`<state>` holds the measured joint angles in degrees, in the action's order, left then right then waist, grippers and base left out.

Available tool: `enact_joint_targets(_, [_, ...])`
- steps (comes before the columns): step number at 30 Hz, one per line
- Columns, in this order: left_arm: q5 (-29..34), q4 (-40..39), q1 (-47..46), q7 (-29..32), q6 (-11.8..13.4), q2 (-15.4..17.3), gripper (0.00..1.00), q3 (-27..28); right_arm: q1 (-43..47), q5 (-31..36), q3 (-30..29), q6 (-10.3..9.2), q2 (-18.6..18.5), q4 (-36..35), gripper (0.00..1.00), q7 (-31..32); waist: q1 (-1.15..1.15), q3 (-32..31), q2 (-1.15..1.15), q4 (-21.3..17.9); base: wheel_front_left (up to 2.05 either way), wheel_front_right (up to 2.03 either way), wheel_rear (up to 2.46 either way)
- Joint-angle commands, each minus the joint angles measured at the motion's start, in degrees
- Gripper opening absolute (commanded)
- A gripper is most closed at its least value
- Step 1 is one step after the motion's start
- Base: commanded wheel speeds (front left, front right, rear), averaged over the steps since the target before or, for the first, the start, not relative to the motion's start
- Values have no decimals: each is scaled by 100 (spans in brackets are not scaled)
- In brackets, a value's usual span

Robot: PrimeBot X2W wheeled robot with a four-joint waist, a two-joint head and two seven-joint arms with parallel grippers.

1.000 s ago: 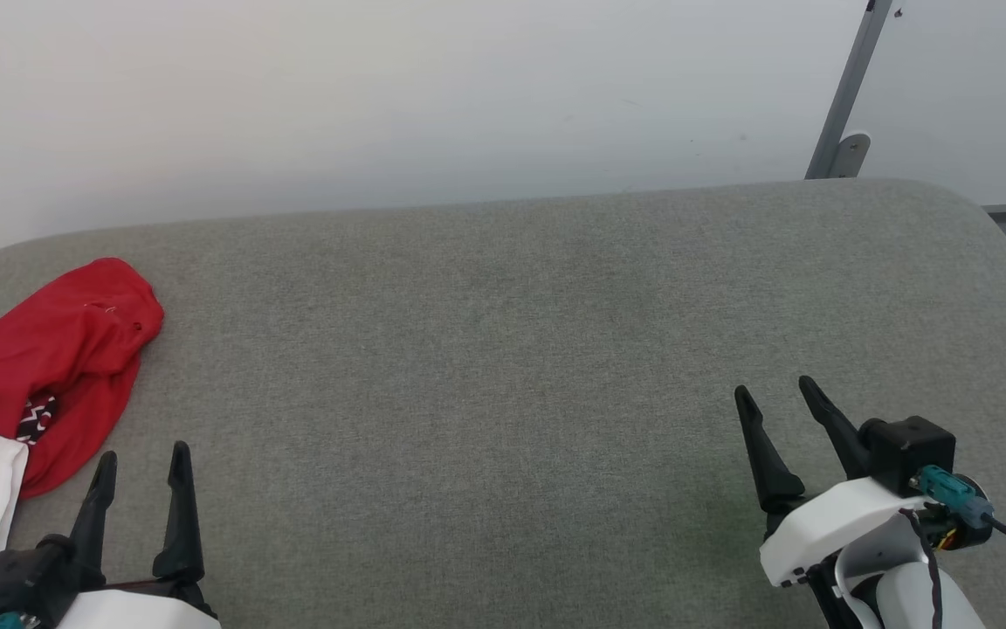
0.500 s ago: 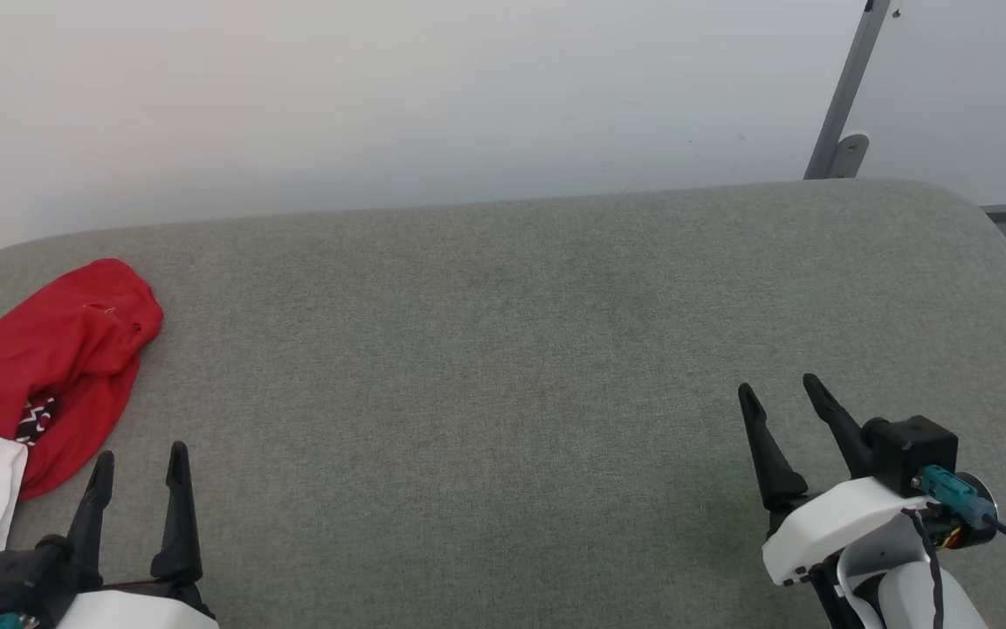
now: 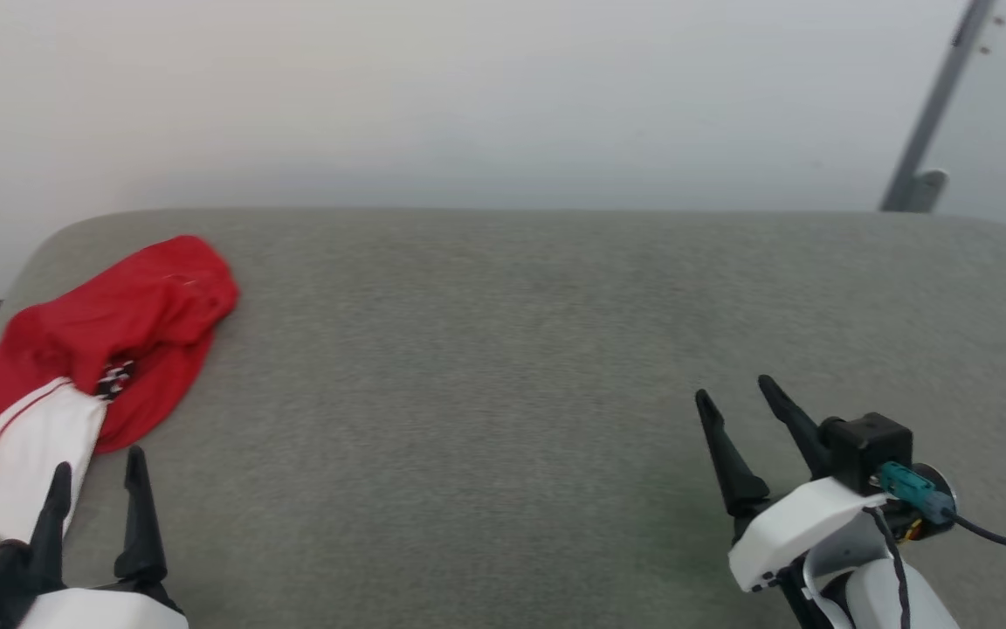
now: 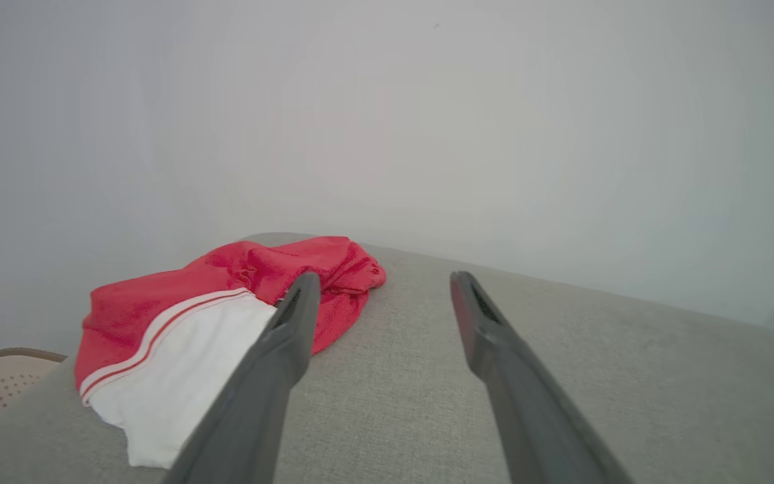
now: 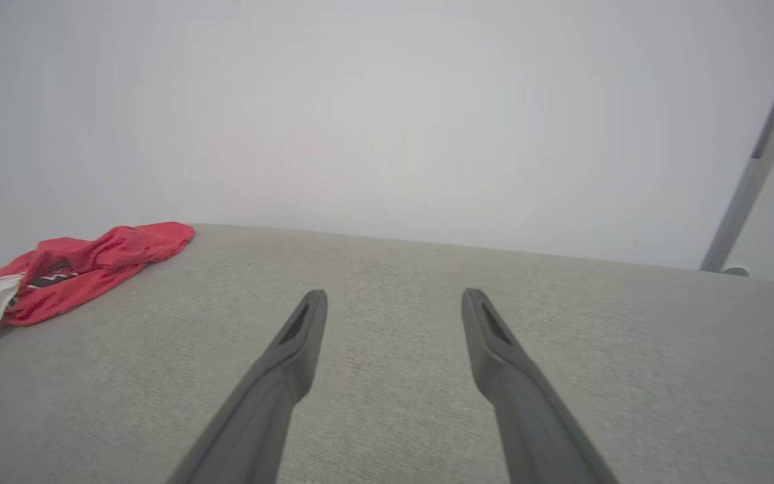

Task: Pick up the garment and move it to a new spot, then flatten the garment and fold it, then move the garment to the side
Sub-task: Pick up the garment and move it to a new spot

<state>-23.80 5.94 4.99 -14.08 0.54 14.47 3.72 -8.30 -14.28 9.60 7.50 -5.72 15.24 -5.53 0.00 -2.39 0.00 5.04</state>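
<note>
My left gripper [image 3: 97,463] hangs at the near left of the grey padded surface [image 3: 503,332], its two dark fingers spread wide with nothing between them. The garment [image 3: 145,314] lies crumpled at the left end of the surface, just beyond that gripper. Its red cloth is bunched up, a white sleeve with red stripe trim spills toward the near left edge, and a bit of dark lettering shows in a fold. Whether my finger touches the sleeve, I cannot tell. My right gripper [image 3: 733,390] is at the near right, well apart from the garment, fingers likewise parted and empty. A pale wall [image 3: 468,87] rises behind, with a grey metal post [image 3: 940,114] at the far right.
</note>
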Motion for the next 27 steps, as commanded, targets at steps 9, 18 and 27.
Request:
enact_joint_targets(9, [-97, -62, 159, 116, 117, 74, 100, 110, -141, -217, 484, -2, -6, 90, 100, 40, 0, -204, 0, 1079, 0, 0, 0])
enact_joint_targets(18, [-167, -171, 259, 214, 163, 105, 100, 105, -176, -381, 685, -2, -55, 122, 100, 44, 0, -263, 0, 1696, 0, 0, 0])
enact_joint_targets(27, [-283, -180, 229, 249, 150, 63, 100, 59, -61, -356, 540, -2, -76, 72, 100, 48, 0, -255, 0, 2043, 0, 0, 0])
